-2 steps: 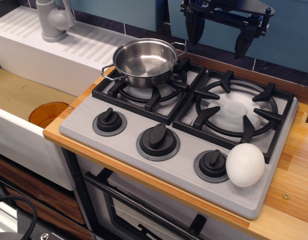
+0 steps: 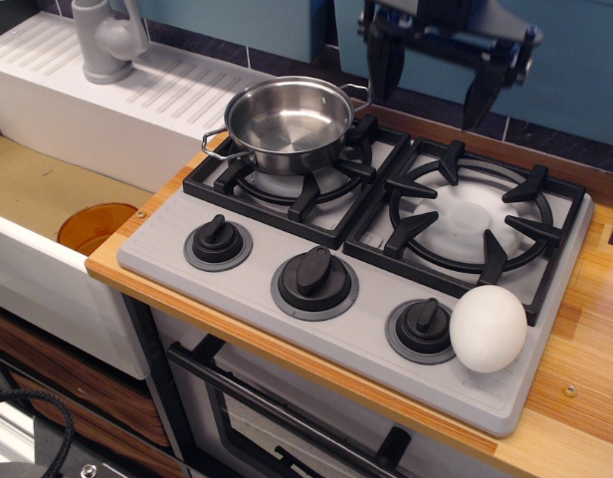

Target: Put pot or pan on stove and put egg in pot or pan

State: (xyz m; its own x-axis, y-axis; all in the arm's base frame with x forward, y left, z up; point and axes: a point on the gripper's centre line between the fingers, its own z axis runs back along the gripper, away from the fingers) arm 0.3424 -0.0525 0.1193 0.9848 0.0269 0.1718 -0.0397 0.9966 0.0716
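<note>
A small shiny steel pot [image 2: 287,124] with two wire loop handles stands on the left back burner grate of the grey stove [image 2: 247,289]. The pot is empty inside. A large white egg [image 2: 488,328] rests on the stove's front right corner, beside the right knob [image 2: 423,327]. My black gripper [image 2: 431,88] hangs open and empty above the back of the stove, on the right burner's side, well clear of pot and egg.
A white sink unit [image 2: 58,189] with a grey tap [image 2: 105,40] lies to the left, an orange drain disc [image 2: 96,225] in its basin. The wooden counter [image 2: 585,329] runs along the right. An oven door handle [image 2: 287,418] is below.
The gripper has barely moved. The pot and egg have not moved.
</note>
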